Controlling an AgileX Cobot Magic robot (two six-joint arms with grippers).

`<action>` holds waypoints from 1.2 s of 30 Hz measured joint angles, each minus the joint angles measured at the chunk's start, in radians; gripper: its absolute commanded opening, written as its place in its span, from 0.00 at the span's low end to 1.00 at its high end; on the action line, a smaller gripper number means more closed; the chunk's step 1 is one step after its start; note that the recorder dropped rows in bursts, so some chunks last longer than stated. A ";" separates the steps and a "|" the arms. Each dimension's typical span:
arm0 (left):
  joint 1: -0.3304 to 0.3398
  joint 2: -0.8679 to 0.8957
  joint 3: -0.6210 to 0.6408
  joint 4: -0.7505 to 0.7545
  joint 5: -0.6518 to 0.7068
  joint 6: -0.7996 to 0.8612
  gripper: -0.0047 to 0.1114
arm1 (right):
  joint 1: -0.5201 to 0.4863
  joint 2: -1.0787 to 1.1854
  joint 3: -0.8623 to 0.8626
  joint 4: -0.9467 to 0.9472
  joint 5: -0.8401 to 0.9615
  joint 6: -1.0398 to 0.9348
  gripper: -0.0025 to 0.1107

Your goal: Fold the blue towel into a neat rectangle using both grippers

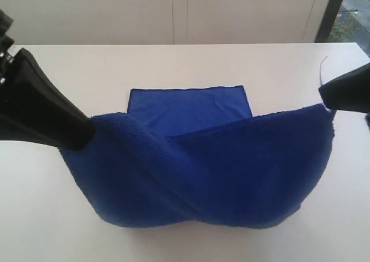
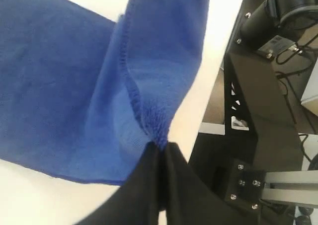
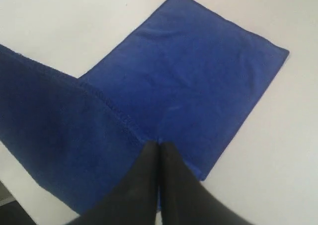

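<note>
White table [image 1: 173, 62] before a pale panelled wall [image 1: 231, 13]: a blue towel [image 1: 202, 175] hangs strung between two arms.
The towel's far end lies flat on the table, and its near part is lifted clear, sagging in a twisted swag. The left gripper [image 2: 160, 146] pinches one raised corner, jaws closed tight on the cloth. The right gripper [image 3: 158, 146] clamps the other corner the same way.

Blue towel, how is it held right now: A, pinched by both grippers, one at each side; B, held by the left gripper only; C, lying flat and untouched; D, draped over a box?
A: the left gripper and right gripper each clamp one side of the blue towel, which sags between them.
</note>
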State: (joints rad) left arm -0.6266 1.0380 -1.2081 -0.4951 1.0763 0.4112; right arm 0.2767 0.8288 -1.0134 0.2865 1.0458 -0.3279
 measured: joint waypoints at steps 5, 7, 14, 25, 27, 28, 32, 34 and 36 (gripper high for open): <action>0.000 -0.014 0.000 -0.006 0.006 -0.024 0.04 | 0.002 -0.013 0.000 0.006 0.018 0.000 0.02; 0.000 -0.014 0.000 -0.006 0.008 -0.029 0.04 | 0.002 -0.013 0.000 0.013 0.020 0.000 0.02; 0.000 -0.014 0.024 0.030 -0.003 -0.033 0.04 | 0.002 -0.011 0.025 0.014 -0.047 0.000 0.02; 0.000 -0.001 0.226 0.157 -0.351 -0.031 0.04 | 0.002 0.083 0.092 -0.094 -0.254 0.005 0.02; 0.000 0.012 0.232 0.192 -0.400 -0.029 0.04 | 0.002 0.103 0.092 -0.116 -0.282 0.006 0.02; 0.000 0.023 0.233 0.224 -0.428 -0.029 0.04 | 0.002 0.122 0.092 -0.139 -0.303 0.008 0.02; 0.000 0.061 0.233 0.284 -0.486 -0.029 0.04 | 0.002 0.174 0.092 -0.167 -0.340 0.012 0.02; 0.000 0.088 0.233 0.319 -0.506 -0.027 0.04 | 0.002 0.208 0.092 -0.177 -0.363 0.012 0.02; 0.000 0.114 0.233 0.353 -0.525 -0.027 0.04 | 0.002 0.238 0.092 -0.185 -0.388 0.012 0.02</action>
State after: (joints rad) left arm -0.6270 1.1521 -0.9751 -0.1424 0.5514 0.3841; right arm 0.2788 1.0669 -0.9210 0.1011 0.6574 -0.3156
